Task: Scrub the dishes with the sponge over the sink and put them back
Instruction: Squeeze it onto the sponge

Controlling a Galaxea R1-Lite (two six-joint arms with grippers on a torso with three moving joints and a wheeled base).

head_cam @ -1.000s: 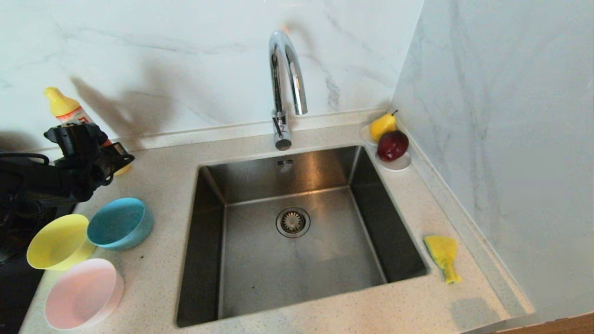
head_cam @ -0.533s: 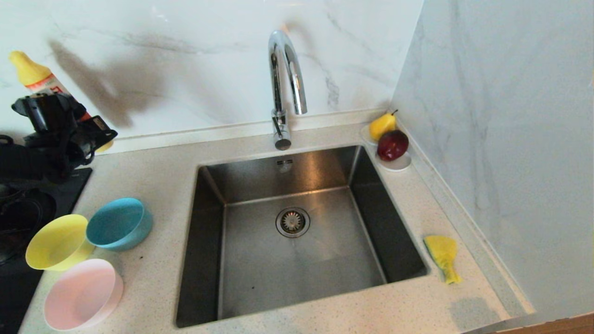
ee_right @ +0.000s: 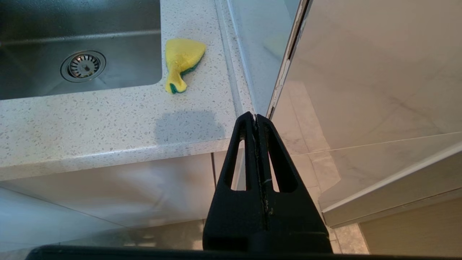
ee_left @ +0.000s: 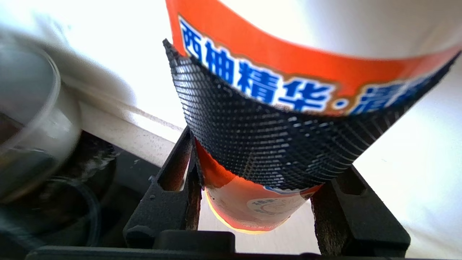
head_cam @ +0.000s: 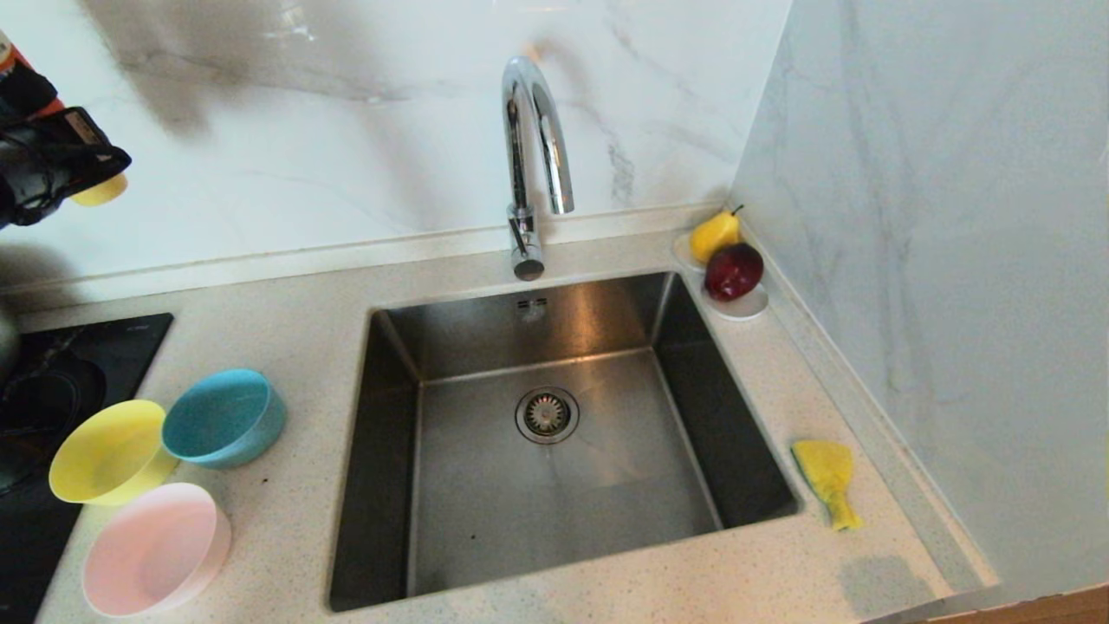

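"西柚精华" in blue on orange bottle label (ee_left: 288,68)

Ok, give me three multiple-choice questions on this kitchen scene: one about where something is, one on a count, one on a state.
1. Where does the sponge lie?
A. in the sink
B. on the counter right of the sink
C. inside a bowl

2. How many bowls stand left of the sink?
A. two
B. three
C. four

3. What is the left pincer doing?
A. gripping a bottle
B. hanging empty
C. holding the sponge

Answers: 1 B, it rests by the sink's right rim. 2 B: yellow bowl, blue bowl, pink bowl. 3 A, its fingers clamp the orange-labelled bottle.
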